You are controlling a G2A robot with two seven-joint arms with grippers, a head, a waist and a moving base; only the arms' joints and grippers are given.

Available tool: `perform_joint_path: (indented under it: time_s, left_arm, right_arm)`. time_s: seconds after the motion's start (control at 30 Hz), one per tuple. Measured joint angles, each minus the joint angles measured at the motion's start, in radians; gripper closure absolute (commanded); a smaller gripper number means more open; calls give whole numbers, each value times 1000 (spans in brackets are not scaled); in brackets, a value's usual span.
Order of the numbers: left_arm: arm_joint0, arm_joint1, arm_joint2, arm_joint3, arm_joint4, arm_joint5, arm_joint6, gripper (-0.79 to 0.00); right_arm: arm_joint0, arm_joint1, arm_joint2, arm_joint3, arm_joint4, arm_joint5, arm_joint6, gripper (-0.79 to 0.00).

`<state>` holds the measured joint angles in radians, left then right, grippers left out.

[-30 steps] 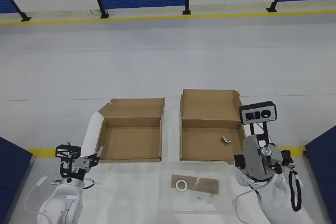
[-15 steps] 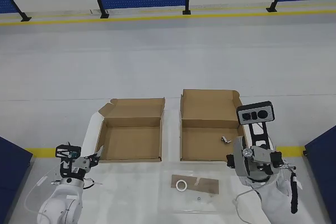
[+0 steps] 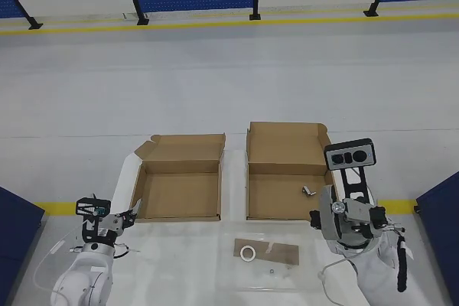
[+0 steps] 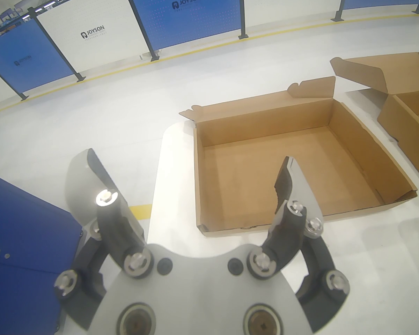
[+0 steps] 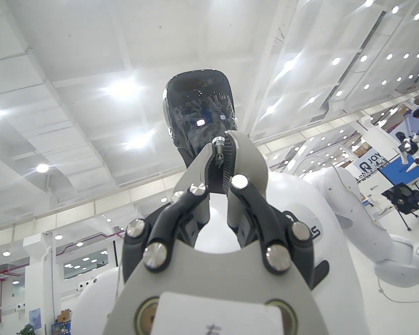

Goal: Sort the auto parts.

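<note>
My right gripper (image 5: 223, 141) points up, away from the table, and is shut on a small metal screw (image 5: 219, 145). From above, this gripper (image 3: 338, 208) sits by the right box's near right corner. The right cardboard box (image 3: 275, 195) holds a small metal part (image 3: 309, 190). Its neighbour, the left cardboard box (image 3: 180, 197), has nothing in it. On a brown card (image 3: 279, 252) in front of the boxes lies a white ring (image 3: 249, 252), with a tiny washer (image 3: 271, 270) close by. My left gripper (image 4: 188, 158) is open with nothing in it, near the left box's (image 4: 286, 172) front left corner.
Both boxes stand with their lids folded back at the far side. The card and the small parts lie in a clear shallow tray (image 3: 229, 275) at the table's front middle. Blue panels (image 3: 8, 222) flank the table on both sides.
Over the last second my right wrist turned and shifted slightly left, toward the right box's corner. My left arm kept still.
</note>
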<state>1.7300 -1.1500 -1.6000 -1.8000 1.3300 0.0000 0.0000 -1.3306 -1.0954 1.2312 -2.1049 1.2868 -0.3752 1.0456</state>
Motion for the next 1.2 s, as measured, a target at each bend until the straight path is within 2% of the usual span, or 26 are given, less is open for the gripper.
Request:
perform_joint_path:
  time_s: [0.17,0.87,1.03,1.2]
  left_arm:
    - [0,0,0,0,0,0,0,-785]
    - [0,0,0,0,0,0,0,-785]
    - [0,0,0,0,0,0,0,-785]
    - [0,0,0,0,0,0,0,-785]
  right_arm:
    - [-11,-4,16,-16,-30,14,-43,0]
    - [-58,-23,74,-9,-63,46,-36,0]
    - [-79,-12,168,17,-155,95,9,0]
    - [-134,10,326,40,-318,164,90,0]
